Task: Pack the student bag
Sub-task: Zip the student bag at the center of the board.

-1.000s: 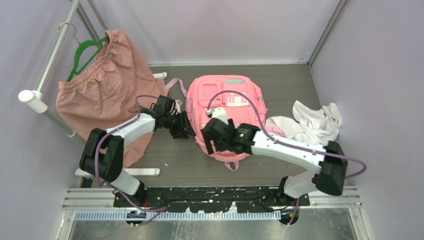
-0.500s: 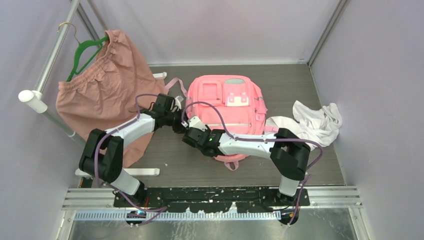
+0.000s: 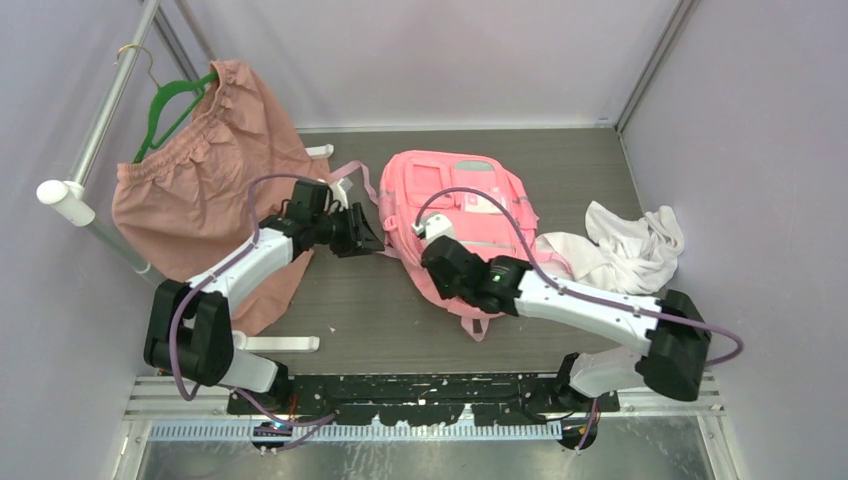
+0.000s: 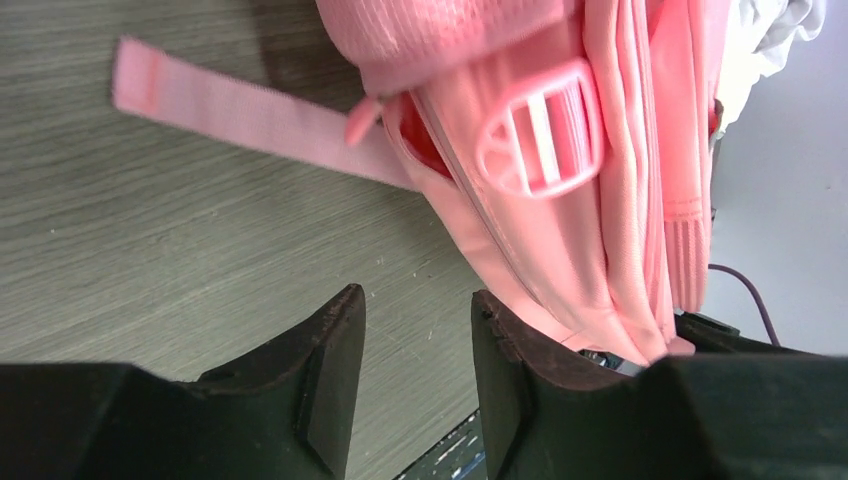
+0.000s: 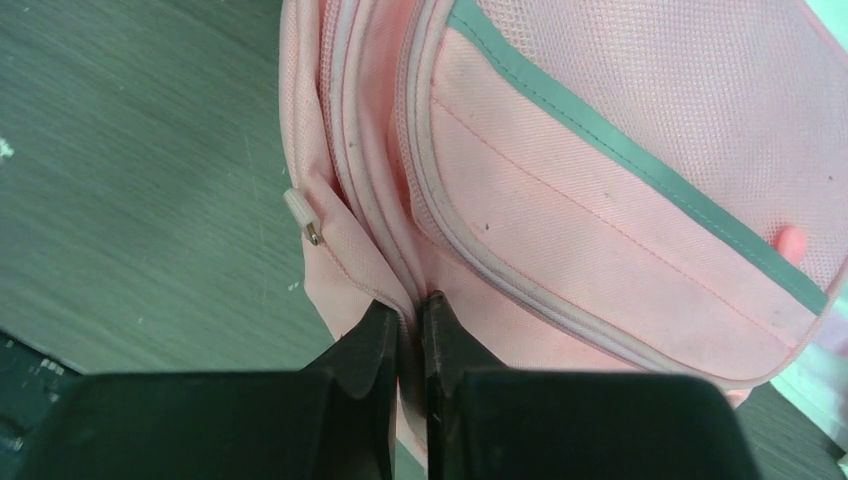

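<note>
**Right gripper pinches the backpack's edge; left gripper released beside it**

The dark wood-grain table (image 3: 370, 325) carries everything. At its far left a dusty-pink garment (image 3: 200, 190) with a gathered waistband hangs from a green hanger (image 3: 165, 105) on a metal rail (image 3: 108, 112), its lower part draped onto the table. The student bag (image 3: 450, 175) lies flat near the table's middle, front pockets up, between the garment and a crumpled white cloth (image 3: 630, 245) that touches its right side.

The right gripper (image 5: 410, 310) sits at the bag's near-left edge, jaws clenched on a thin fold of pink fabric beside the zipper seam. The left gripper (image 4: 415, 305) is at the bag's left side, low over the table, jaws released with bare table showing in the gap; one finger lies just beside the bag's side wall, and contact cannot be told.

A pink strap (image 4: 240, 110) runs from the bag across the table. A pink plastic buckle (image 4: 540, 140) sits on the bag's side. A small white zipper pull (image 5: 303, 217) juts from the seam near the right gripper.
</note>
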### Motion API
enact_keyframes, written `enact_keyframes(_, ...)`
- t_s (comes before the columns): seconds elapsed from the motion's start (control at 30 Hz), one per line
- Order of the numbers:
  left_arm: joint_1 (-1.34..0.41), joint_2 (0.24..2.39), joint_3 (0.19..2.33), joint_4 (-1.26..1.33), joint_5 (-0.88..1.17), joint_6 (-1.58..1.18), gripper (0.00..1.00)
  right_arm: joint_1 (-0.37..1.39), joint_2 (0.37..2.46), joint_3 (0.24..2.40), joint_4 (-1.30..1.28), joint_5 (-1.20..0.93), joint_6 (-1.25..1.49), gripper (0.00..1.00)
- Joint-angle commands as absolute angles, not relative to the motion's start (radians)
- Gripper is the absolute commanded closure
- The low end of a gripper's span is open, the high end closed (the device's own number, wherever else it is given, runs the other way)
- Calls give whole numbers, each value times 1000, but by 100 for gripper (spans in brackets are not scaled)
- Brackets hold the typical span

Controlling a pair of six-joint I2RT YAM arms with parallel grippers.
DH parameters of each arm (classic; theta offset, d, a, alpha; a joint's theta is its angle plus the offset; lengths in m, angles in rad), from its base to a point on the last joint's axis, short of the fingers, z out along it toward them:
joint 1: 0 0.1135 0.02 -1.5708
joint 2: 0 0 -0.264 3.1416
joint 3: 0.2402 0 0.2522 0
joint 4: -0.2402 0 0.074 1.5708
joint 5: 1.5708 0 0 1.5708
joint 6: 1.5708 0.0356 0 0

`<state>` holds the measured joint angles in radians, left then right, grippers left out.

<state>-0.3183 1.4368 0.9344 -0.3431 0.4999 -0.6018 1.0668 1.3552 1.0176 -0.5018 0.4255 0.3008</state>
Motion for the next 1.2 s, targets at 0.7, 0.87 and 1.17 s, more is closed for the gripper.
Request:
enact_keyframes(0.7, -373, 1428, 733, 106, 485, -531, 58, 869, 1111, 919, -407, -36, 463, 99)
enact_keyframes(0.87, -414, 1468, 722, 149, 454, -390, 61, 868, 1117, 931, -411, -35, 463, 99)
enact_keyframes(1.17, -448, 1548, 773, 142, 404, -212, 63, 867, 1124, 958, -427, -57, 456, 99)
